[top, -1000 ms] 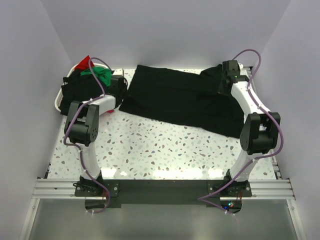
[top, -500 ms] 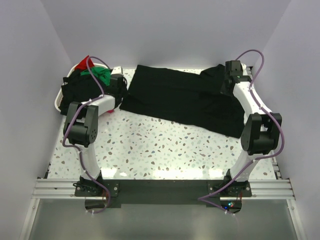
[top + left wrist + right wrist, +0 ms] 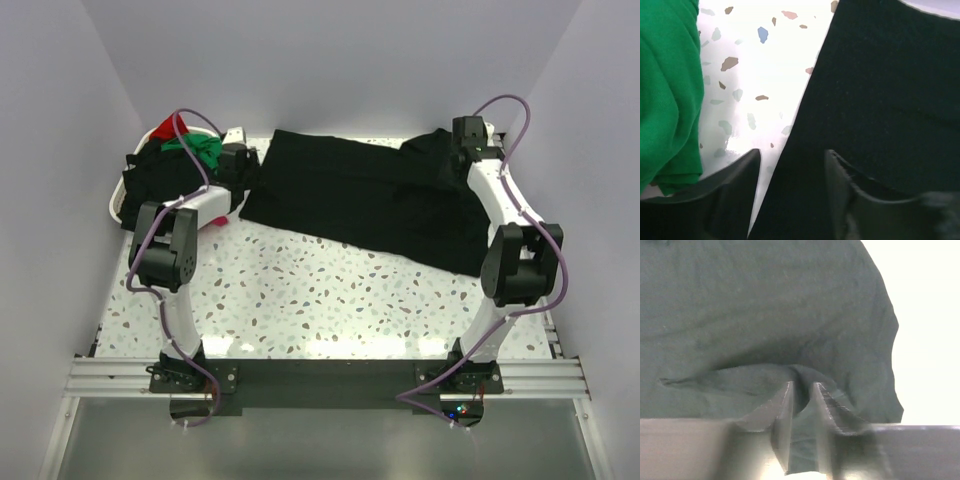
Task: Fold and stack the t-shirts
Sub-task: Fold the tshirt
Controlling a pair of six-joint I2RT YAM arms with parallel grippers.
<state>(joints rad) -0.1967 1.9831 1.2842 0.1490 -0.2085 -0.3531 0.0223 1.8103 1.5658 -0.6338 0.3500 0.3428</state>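
Black t-shirt (image 3: 360, 200) lies spread flat on the far tabletop (image 3: 320, 300), long axis left to right, cloth mildly wrinkled. Left tool (image 3: 790, 160) stands open astride its left edge. Right tool (image 3: 802, 390), at the far right corner, shows jaws narrowly parted about a cloth pucker; grip cannot be confirmed. Each arm is nearer its own end.

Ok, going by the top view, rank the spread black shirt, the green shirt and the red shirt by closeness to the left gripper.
1. The black shirt: its left edge lies right at the left gripper, on the table.
2. The green shirt: just to the gripper's left.
3. The red shirt: farther left, toward the far corner.
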